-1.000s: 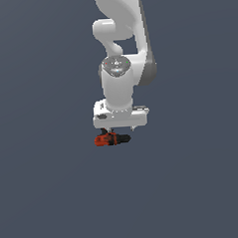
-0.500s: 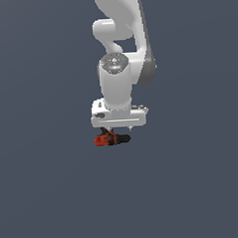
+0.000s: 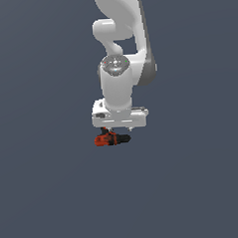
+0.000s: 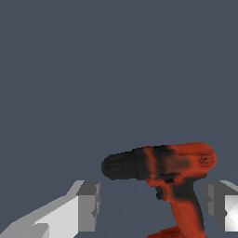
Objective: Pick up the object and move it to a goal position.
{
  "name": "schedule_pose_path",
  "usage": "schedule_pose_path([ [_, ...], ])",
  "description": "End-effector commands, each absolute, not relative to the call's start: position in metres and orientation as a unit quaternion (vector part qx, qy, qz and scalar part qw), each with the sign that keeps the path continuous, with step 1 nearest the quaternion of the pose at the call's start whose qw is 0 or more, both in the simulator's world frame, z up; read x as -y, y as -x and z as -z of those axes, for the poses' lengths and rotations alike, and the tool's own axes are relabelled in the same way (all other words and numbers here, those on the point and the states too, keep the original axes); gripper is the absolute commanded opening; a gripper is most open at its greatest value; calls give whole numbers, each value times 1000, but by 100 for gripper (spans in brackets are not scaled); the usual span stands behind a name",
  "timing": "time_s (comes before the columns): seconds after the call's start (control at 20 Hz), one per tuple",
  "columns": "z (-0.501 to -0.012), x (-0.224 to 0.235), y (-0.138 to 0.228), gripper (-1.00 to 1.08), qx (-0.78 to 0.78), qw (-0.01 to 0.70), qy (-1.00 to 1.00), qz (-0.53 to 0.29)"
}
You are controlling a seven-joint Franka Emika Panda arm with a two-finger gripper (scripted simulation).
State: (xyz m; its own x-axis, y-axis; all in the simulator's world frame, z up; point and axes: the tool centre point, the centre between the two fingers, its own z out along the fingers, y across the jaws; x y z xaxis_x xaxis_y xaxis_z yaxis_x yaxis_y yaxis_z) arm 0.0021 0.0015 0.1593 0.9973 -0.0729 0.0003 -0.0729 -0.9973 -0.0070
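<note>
- Looking down through the wrist view, you see the drill (image 4: 172, 174): an L-shaped toy-like body in glossy red-orange plastic, with a matte black ribbed chuck at one end and black trim around the trigger area.
- Its handle widens toward a red-orange base, which the edge of the wrist view cuts off.
- You have the gripper (image 4: 155, 204) spread wide; its blocky fingers (image 4: 88, 204), pale grey with darker flat pads, stand one on each side of the handle with a gap on both sides, and grip nothing.
- In the exterior view the drill (image 3: 111, 139) lies on its side on the plain, flat slate-grey floor (image 3: 46, 195), directly below the gripper (image 3: 114, 129), chuck toward the exterior view's right.
- You can see the smooth, rounded white arm (image 3: 119, 81) standing upright over it, ending in a boxy white hand.
- Whether the fingertips touch the floor, you cannot tell.
</note>
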Motion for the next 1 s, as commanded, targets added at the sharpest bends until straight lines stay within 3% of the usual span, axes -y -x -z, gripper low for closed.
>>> schedule_pose_path([
  [0.0,-157,-2,-2,68,-52,3,999,-1],
  [0.95,-121,-13,6,68,-267,-13,963,-15],
])
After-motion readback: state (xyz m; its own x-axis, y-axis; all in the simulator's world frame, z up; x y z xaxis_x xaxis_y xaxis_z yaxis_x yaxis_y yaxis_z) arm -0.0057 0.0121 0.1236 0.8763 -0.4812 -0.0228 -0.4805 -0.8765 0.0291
